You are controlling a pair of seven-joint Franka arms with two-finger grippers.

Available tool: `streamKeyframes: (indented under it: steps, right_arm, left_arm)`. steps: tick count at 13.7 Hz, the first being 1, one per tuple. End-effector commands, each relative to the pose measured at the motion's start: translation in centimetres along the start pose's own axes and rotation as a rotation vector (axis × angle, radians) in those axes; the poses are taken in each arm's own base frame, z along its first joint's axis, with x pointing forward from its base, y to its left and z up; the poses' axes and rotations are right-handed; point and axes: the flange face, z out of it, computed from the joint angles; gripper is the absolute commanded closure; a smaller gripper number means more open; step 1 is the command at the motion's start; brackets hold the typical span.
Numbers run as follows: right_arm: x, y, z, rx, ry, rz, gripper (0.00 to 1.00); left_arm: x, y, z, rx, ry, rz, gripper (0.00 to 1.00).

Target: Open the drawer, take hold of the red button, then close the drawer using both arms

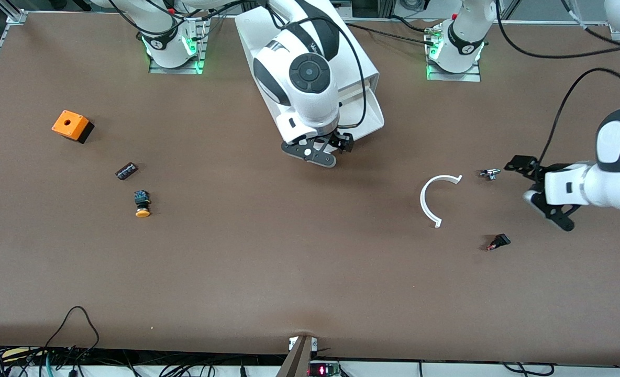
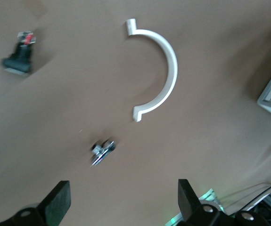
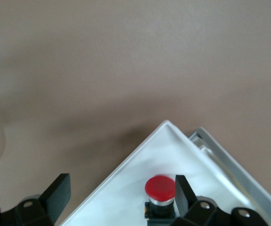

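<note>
Evidently light and rigid, the button (image 3: 160, 194) in the drawer (image 3: 126, 188) suited a grip across its boxy body; right tool (image 3: 119, 200) gaped above it, left tool (image 2: 123, 200) moved open over the tabletop (image 1: 289, 251).

High front camera faces robots; wrist cameras look down close.

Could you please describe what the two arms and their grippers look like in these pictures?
Both arms are glossy white with rounded joints and black bands; green lights glow at their bases. A black cable loops along each. The right arm shows a round dark grey cap. The right gripper and left gripper are black, with flat perforated plates and two blunt fingers.
</note>
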Motion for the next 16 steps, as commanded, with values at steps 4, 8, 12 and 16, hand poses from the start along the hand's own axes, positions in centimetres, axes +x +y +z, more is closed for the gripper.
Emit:
streamKeyframes:
  steps: [4,8,12,16]
  right_arm:
    - [-3.2,-0.4,3.1,-0.059,-0.069,0.077,0.02]
    - [-4.8,0.5,4.7,-0.144,-0.097,0.067,0.02]
    - [-5.9,1.1,5.3,-0.192,-0.109,0.059,0.02]
    - [-5.4,0.9,5.5,-0.172,-0.102,0.043,0.16]
  left_arm:
    - [-4.3,-0.5,-5.5,0.038,0.003,-0.215,0.0]
    - [-6.2,2.2,-8.0,0.045,-0.013,-0.467,0.0]
    - [-7.9,5.3,-10.3,0.033,-0.02,-0.662,0.0]
    - [-7.7,6.5,-11.1,0.04,0.011,-0.783,0.0]
